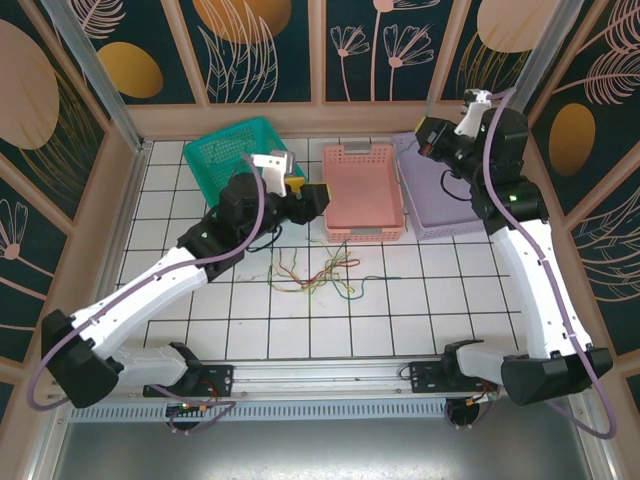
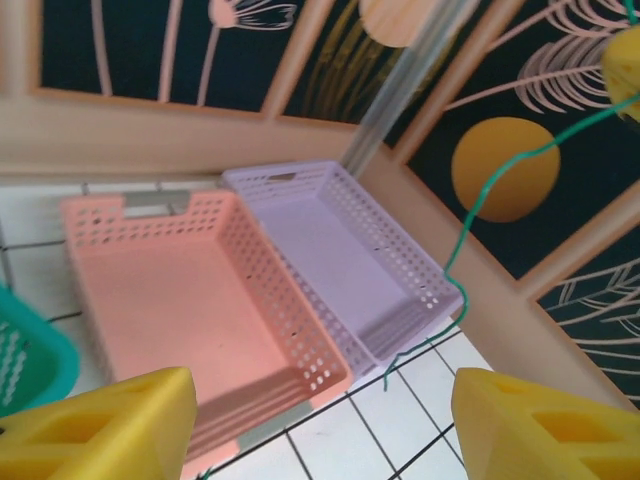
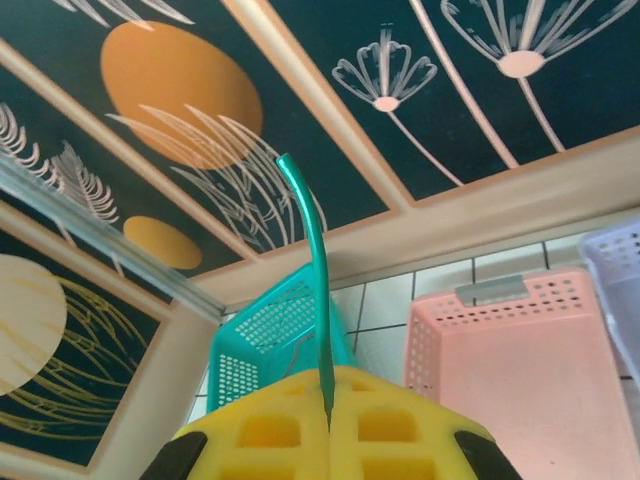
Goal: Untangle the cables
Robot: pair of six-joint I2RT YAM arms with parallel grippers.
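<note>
Left gripper (image 1: pixel 305 192) sits over the gap between the teal basket (image 1: pixel 232 150) and the pink basket (image 1: pixel 362 190). In the left wrist view its yellow fingers (image 2: pixel 100 425) are wide apart with nothing between them. Right gripper (image 1: pixel 422 140) is raised above the back-left corner of the lilac basket (image 1: pixel 450 210). In the right wrist view its yellow fingers (image 3: pixel 270 430) are pressed together, clamped on a green cable (image 3: pixel 312 250) that sticks up out of the seam and bends slightly left at the top. The left wrist view shows the same green cable (image 2: pixel 470 215) hanging loose from the upper right, wavy, with its lower end in front of the lilac basket's near corner; cannot tell if it touches the basket or tiles. The rest of the cables (image 1: pixel 315 272), yellow, red, green and dark strands, lie in a loose tangle on the white tiled surface (image 1: pixel 400 300), in front of the pink basket and near the middle, apart from both grippers. All three baskets stand in a row along the back of the surface.
</note>
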